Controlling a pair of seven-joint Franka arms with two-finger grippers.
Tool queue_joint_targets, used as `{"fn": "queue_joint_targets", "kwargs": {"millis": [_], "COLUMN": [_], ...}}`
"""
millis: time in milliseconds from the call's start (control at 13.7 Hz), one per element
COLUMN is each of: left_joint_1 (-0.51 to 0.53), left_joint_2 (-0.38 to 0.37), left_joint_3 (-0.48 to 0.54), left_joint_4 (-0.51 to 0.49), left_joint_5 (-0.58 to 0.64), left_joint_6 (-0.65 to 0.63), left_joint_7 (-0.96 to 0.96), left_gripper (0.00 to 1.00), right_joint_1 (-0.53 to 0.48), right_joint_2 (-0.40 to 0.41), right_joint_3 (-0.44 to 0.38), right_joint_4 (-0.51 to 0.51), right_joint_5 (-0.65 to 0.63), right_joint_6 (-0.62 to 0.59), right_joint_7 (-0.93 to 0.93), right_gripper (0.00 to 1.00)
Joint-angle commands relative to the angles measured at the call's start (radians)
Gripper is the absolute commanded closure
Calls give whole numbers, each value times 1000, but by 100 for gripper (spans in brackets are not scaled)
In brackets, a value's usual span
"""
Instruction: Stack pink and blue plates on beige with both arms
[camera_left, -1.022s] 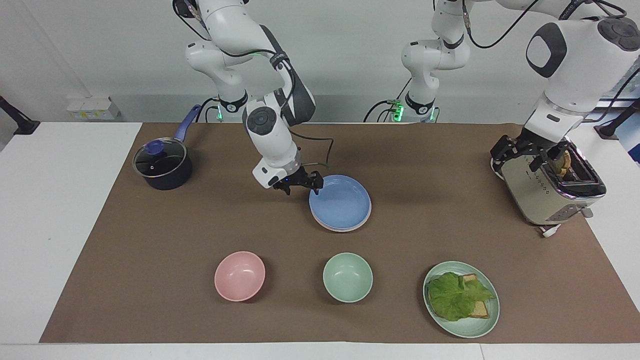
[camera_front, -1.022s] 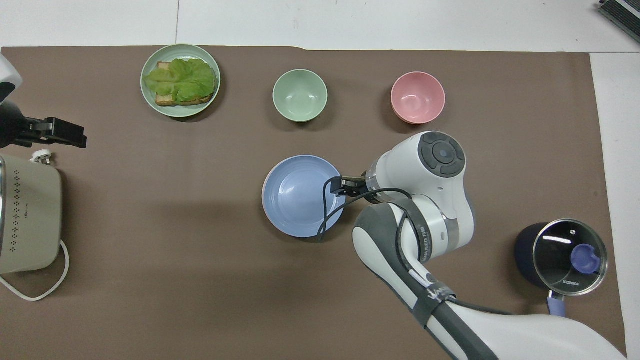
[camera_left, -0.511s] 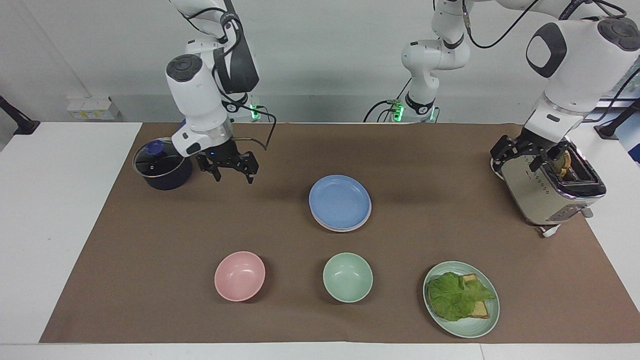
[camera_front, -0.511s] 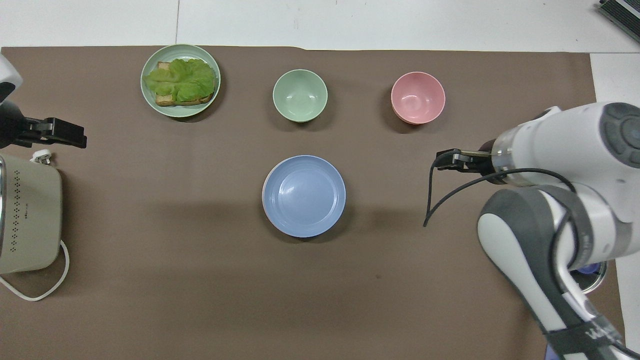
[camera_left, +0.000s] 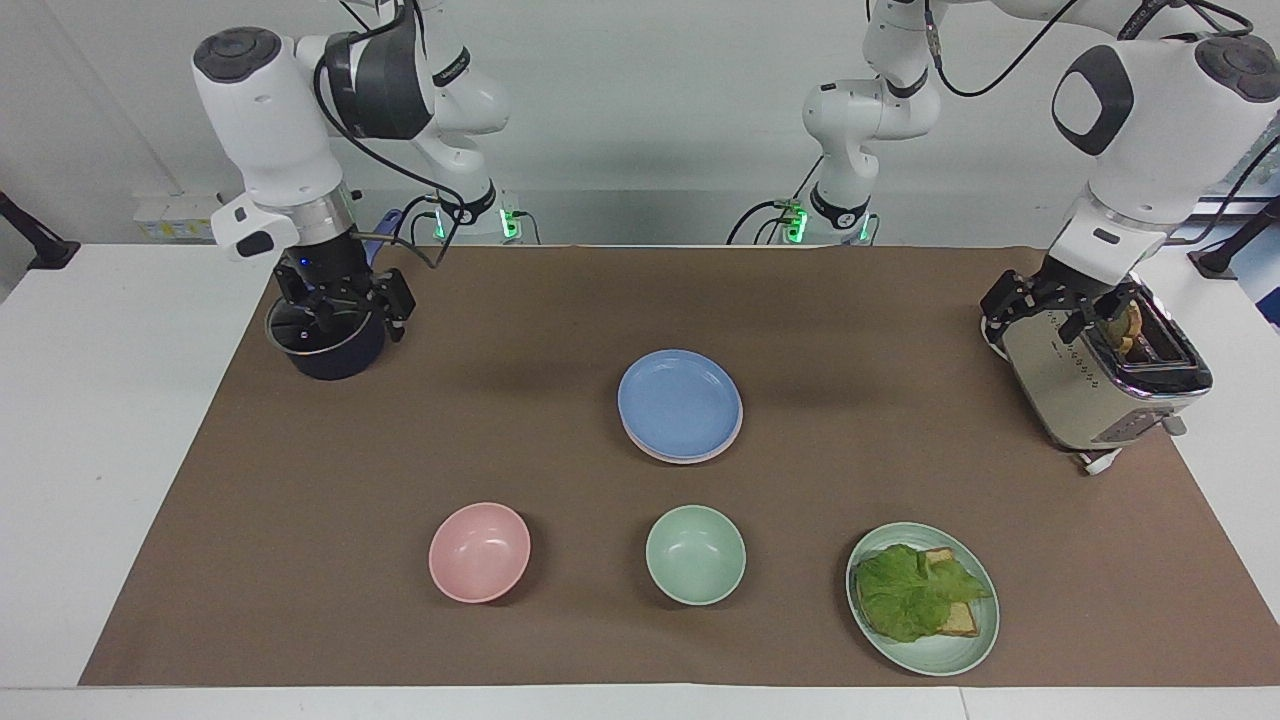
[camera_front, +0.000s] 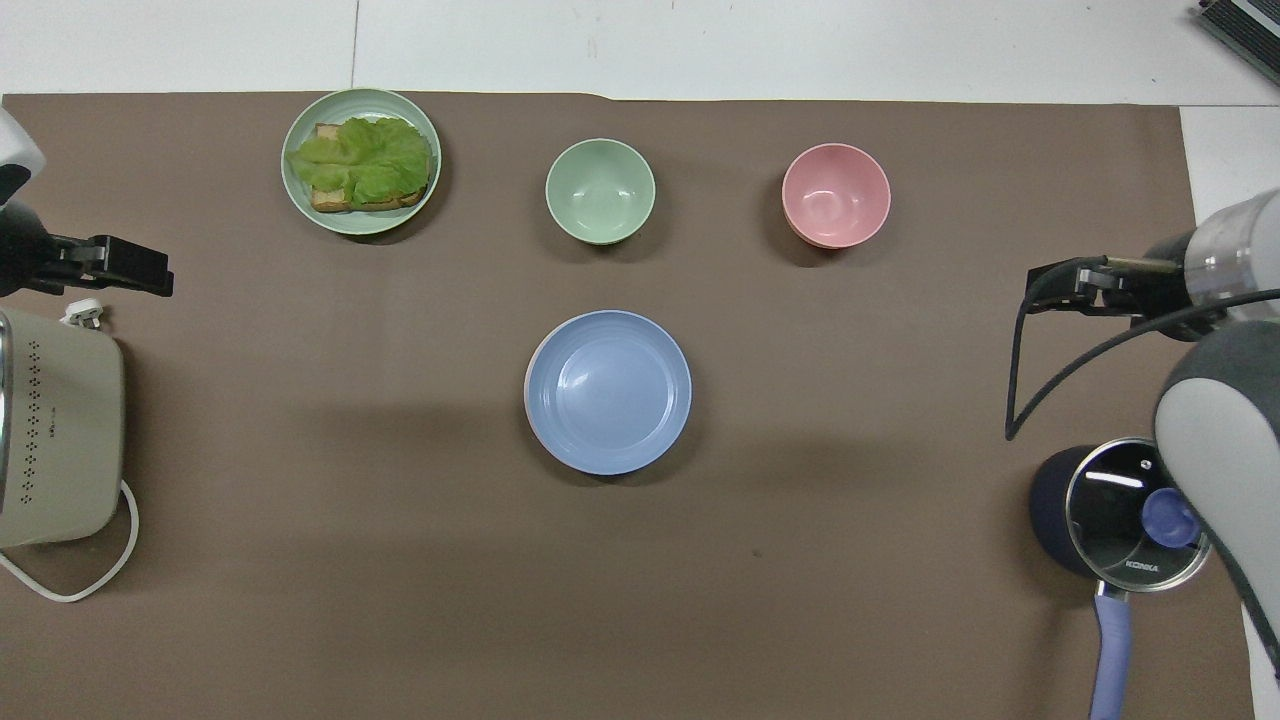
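Task looks done: blue plate (camera_left: 680, 402) lies on top of the stack at table centre, pink rim (camera_left: 655, 450) peeks under it, beige not visible. Right gripper (camera_left: 340, 305) open & empty near pot (camera_left: 335, 355); left gripper (camera_left: 1050, 305) open, waits at toaster (camera_left: 1100, 385).

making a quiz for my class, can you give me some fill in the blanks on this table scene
1. The top plate of the stack is ____.
2. The lettuce and bread lie on a pale ____ plate.
3. The right tool hangs near the lidded ____.
4. The left tool is over the ____.

Missing: blue; green; pot; toaster
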Motion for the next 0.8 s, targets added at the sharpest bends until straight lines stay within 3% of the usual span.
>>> {"fn": "queue_joint_targets", "kwargs": {"millis": [0, 365, 730], "left_joint_1": [9, 9, 9], "left_joint_2": [2, 2, 2], "left_joint_3": [-7, -7, -7], "left_joint_4": [20, 19, 20], "left_joint_5": [12, 12, 12], "left_joint_6": [-22, -22, -22], "left_joint_7": [3, 3, 3], "left_gripper": [0, 0, 0], "right_joint_1": [-7, 3, -1], "right_joint_2": [21, 18, 1], "right_joint_3": [9, 15, 14], "right_joint_4": [112, 164, 143], "right_joint_5": [-6, -21, -3], "right_joint_6": [-121, -221, -211], "right_joint_7": [-14, -14, -47], "right_gripper": [0, 0, 0]}}
